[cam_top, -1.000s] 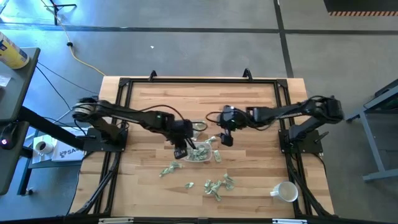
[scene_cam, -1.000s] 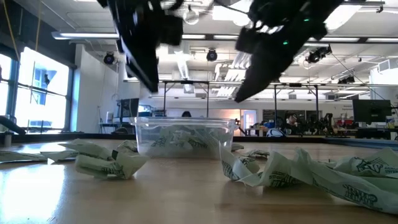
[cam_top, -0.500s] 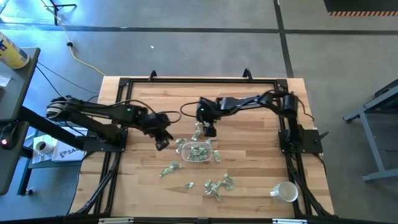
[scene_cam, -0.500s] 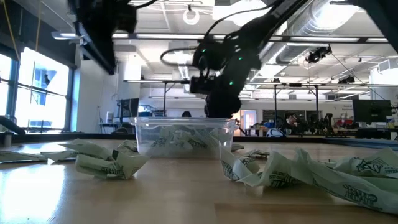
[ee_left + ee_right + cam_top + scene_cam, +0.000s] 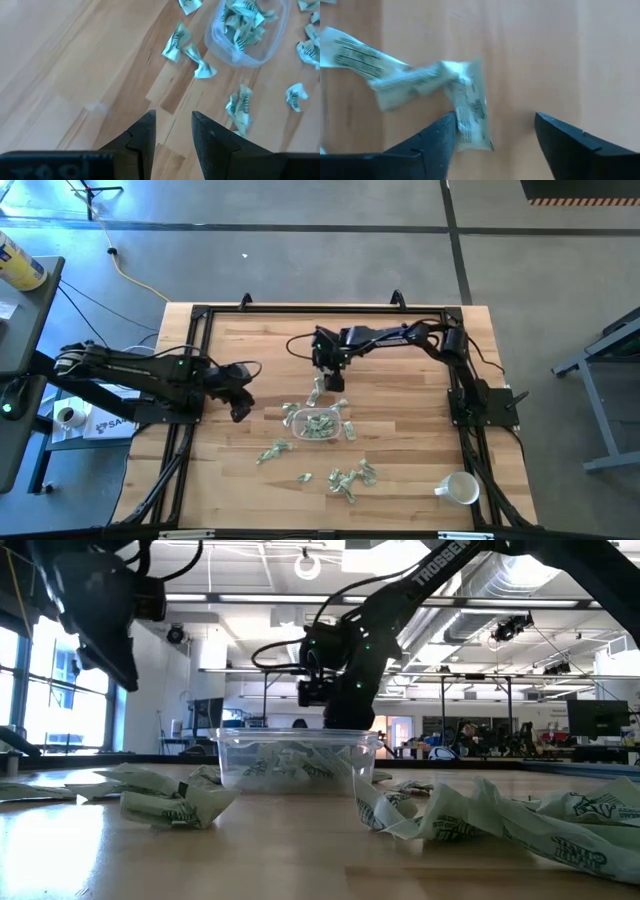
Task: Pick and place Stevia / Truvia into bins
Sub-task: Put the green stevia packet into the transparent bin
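Note:
Several pale green-and-white Stevia packets lie crumpled on the wooden table: a pair (image 5: 316,392) just beyond the bin's far side, and others nearer me (image 5: 272,451) (image 5: 350,477). The clear bin (image 5: 315,424) (image 5: 298,760) stands mid-table with packets inside. My right gripper (image 5: 335,380) (image 5: 495,120) hangs open low over the far pair. One packet (image 5: 470,116) lies partly between its fingers, against one finger (image 5: 440,140). My left gripper (image 5: 240,406) (image 5: 172,120) is open and holds nothing, above bare wood left of the bin. My right gripper points steeply down over the far packets. One finger stands right at a packet's long edge (image 5: 462,125). I cannot tell whether it touches it. The packet lies crumpled on the table.
A white mug (image 5: 460,488) lies at the near right corner. A black frame (image 5: 300,310) runs round the tabletop. Bare wood spreads along the far side and the left part of the table.
My left gripper has drawn back from above the bin toward the table's left edge. My right gripper has moved toward the table's left and far side and come down, tipping steeper, over the packets beyond the bin. The packets and the bin have stayed put.

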